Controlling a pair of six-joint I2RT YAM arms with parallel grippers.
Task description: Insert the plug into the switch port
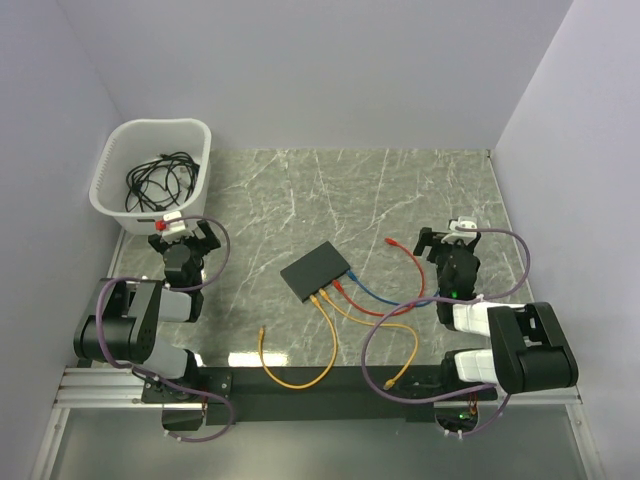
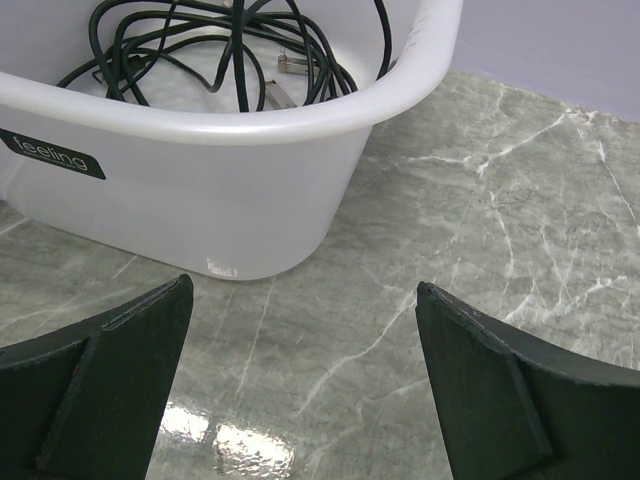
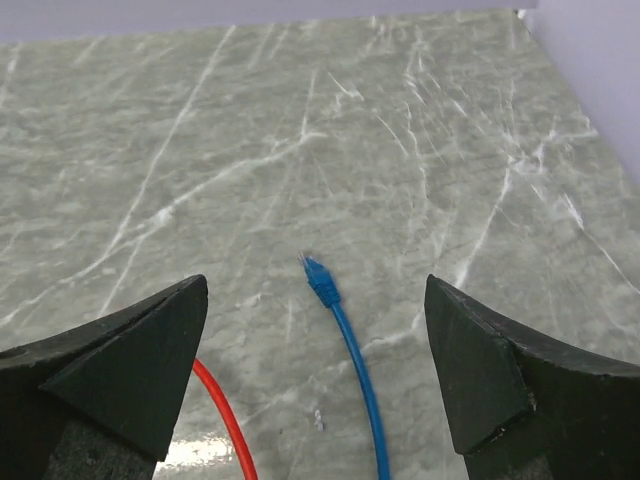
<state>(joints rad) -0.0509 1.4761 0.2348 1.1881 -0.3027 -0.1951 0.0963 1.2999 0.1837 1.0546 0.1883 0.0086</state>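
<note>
Now | basket [image 2: 200, 200] holds cords [image 1: 160, 175] | cables [image 1: 296, 383], seemingly plugged, crowd switch [image 1: 318, 268] front

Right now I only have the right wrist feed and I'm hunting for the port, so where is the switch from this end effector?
Observer: The switch lies left of the right end effector, mid-table, outside your frame.
Operator: Which edge takes the cables?
Observer: Its near edge, facing the arm bases; orange cables, a red cable and a blue cable meet it there.
Operator: Is the left arm in the way?
Observer: No; the left end effector hangs open beside the white basket, far left.
</note>
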